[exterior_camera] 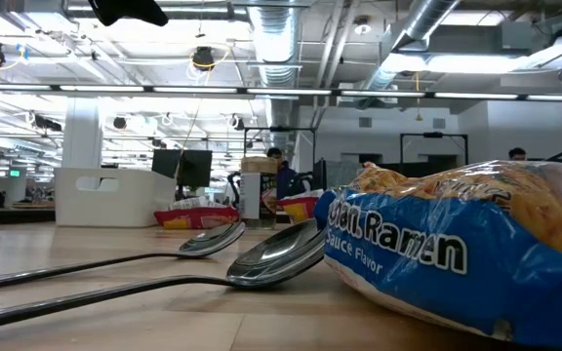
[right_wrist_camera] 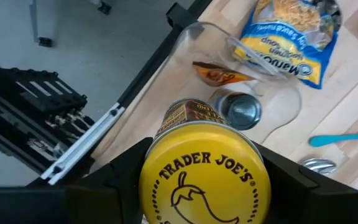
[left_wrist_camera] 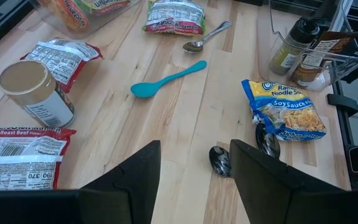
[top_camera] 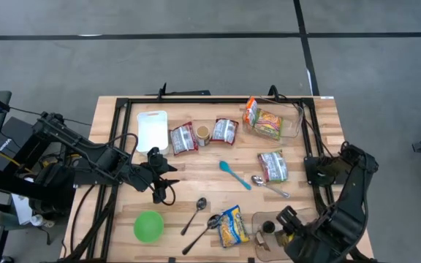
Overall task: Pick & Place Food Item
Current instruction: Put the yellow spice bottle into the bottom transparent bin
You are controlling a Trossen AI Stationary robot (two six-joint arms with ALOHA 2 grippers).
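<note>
Yellow-lidded round spice jar (right_wrist_camera: pixel 205 180) sits clamped between the right gripper's (right_wrist_camera: pixel 201 186) fingers above the clear plastic container (right_wrist_camera: pixel 253 93), apparently to carry it. Left gripper (left_wrist_camera: pixel 194 180) hovers over the tabletop (left_wrist_camera: pixel 185 118), fingers apart, empty.

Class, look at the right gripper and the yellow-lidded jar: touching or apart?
Touching. The right wrist view shows the right gripper with both fingers pressed against the yellow-lidded jar.

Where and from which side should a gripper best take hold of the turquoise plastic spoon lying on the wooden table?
Probably at the straight, narrow handle of the turquoise plastic spoon, near its middle, coming straight down from above. It lies flat on the wooden table with bare wood on both sides, so open fingers can close across the handle; the wider bowl end seems harder to pinch.
</note>
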